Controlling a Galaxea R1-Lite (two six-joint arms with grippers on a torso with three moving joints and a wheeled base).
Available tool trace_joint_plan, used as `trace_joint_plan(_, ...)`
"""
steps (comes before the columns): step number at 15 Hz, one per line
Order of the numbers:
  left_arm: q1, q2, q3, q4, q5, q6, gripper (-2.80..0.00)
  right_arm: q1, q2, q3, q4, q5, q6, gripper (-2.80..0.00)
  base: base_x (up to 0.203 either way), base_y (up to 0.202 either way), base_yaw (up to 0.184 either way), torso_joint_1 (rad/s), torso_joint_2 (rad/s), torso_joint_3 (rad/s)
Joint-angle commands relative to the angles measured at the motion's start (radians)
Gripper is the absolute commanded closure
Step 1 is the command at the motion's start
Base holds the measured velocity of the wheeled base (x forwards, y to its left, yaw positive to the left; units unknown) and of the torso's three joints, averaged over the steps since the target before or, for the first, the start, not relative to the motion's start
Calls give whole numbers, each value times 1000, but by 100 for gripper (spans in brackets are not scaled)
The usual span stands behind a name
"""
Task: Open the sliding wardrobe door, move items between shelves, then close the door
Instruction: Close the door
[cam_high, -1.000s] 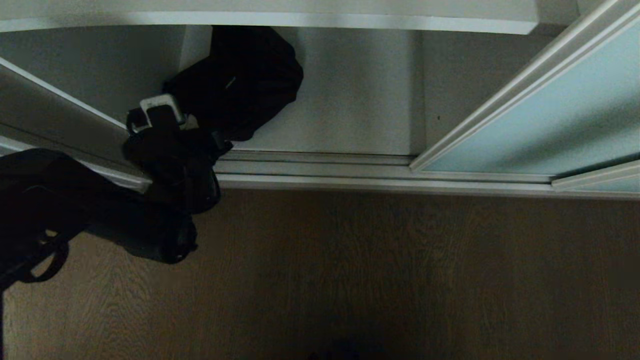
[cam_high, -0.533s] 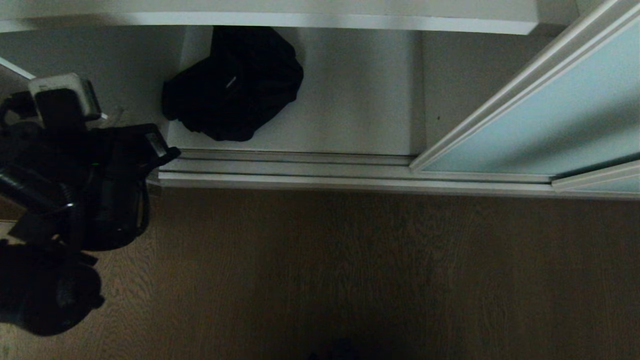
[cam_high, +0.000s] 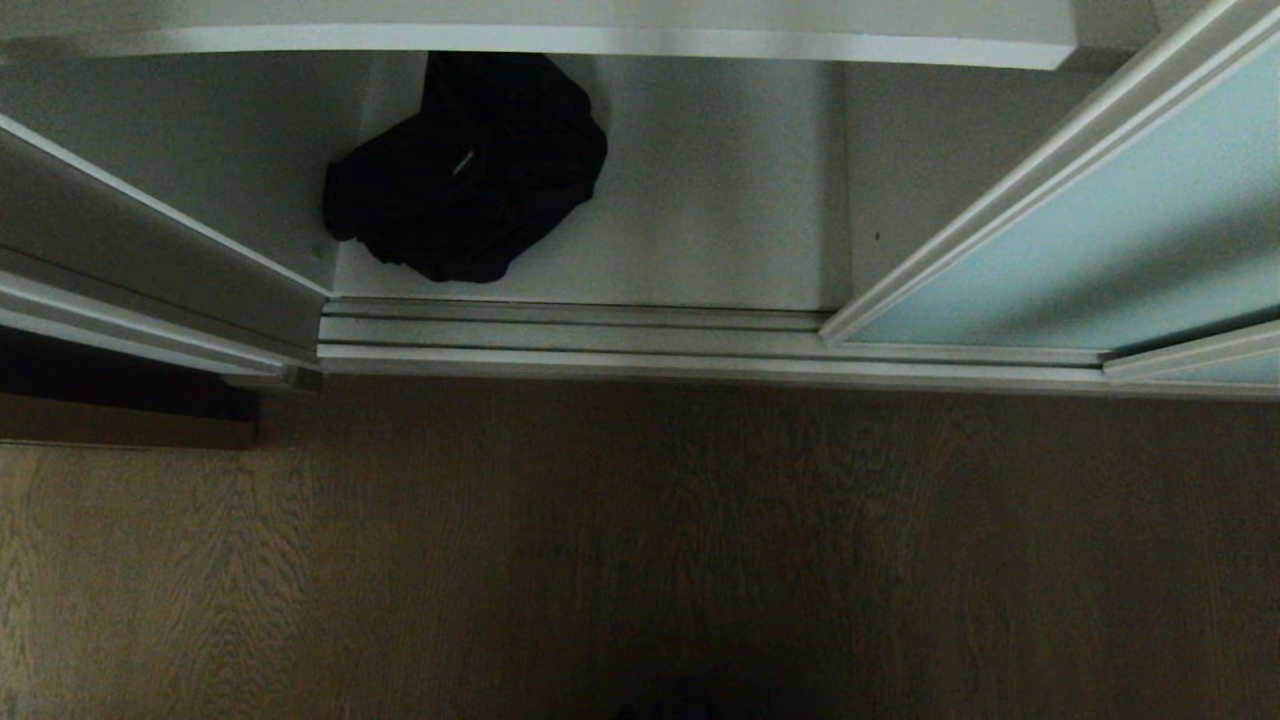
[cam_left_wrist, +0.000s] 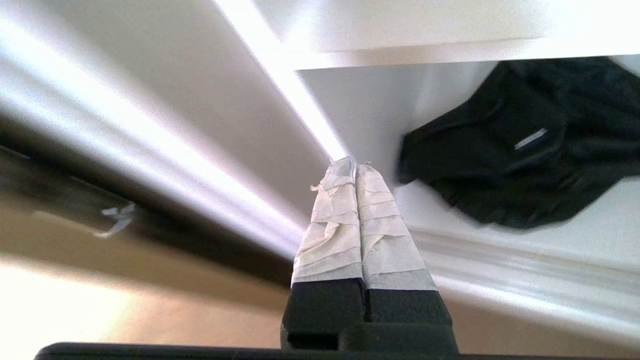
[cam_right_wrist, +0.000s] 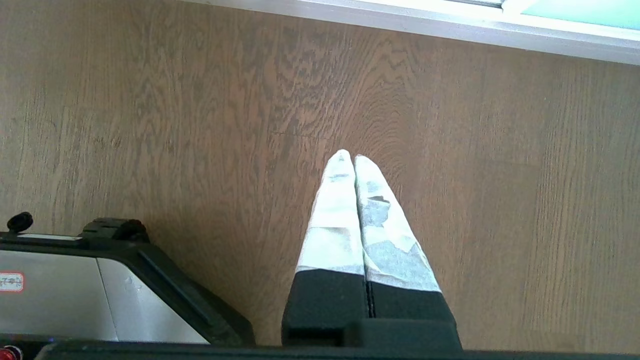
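A black fabric bundle (cam_high: 470, 170) lies on the wardrobe's white bottom shelf (cam_high: 700, 220), in its back left corner, under another white shelf (cam_high: 600, 35). The left wrist view shows the same bundle (cam_left_wrist: 525, 145). The frosted aqua sliding door (cam_high: 1120, 230) stands pushed to the right, so the compartment is open. My left gripper (cam_left_wrist: 356, 162) is shut and empty, outside the compartment and apart from the bundle. My right gripper (cam_right_wrist: 348, 156) is shut and empty, hanging over the wooden floor. Neither arm shows in the head view.
The door's floor track (cam_high: 620, 340) runs across in front of the shelf. A white side panel (cam_high: 150, 270) stands at the left. Brown wooden floor (cam_high: 640, 560) fills the foreground. Part of my base (cam_right_wrist: 100, 290) shows in the right wrist view.
My left arm, which was at the bundle a second ago, has pulled back to the left and out of the head view. The bundle stays on the bottom shelf.
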Motion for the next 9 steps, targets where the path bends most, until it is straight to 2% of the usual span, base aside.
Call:
trace_joint_plan(1, 19, -408, -16, 476, 3, -3, 0, 0, -3, 0, 0, 0, -1, 0, 0, 0, 0, 0, 0, 0)
trace_joint_plan(2, 38, -508, -33, 659, 4, -33, 0, 0, -3, 0, 0, 1, 1, 0, 0, 0, 0, 0, 0, 0)
trace_joint_plan(3, 66, -572, -61, 811, 7, -102, 0, 0, -3, 0, 0, 0, 1, 0, 0, 0, 0, 0, 0, 0)
trace_joint_plan(4, 110, -602, -92, 888, 6, -156, 0, 0, -3, 0, 0, 0, -1, 0, 0, 0, 0, 0, 0, 0)
trace_joint_plan(6, 224, -610, -112, 939, -8, -200, 0, 0, -3, 0, 0, 0, 0, 0, 0, 0, 0, 0, 0, 0)
trace_joint_plan(7, 253, -627, -98, 954, -30, -207, 0, 0, -3, 0, 0, 2, -1, 0, 0, 0, 0, 0, 0, 0)
trace_joint_plan(9, 253, -697, -7, 970, -79, -208, 0, 0, -3, 0, 0, 1, -1, 0, 0, 0, 0, 0, 0, 0)
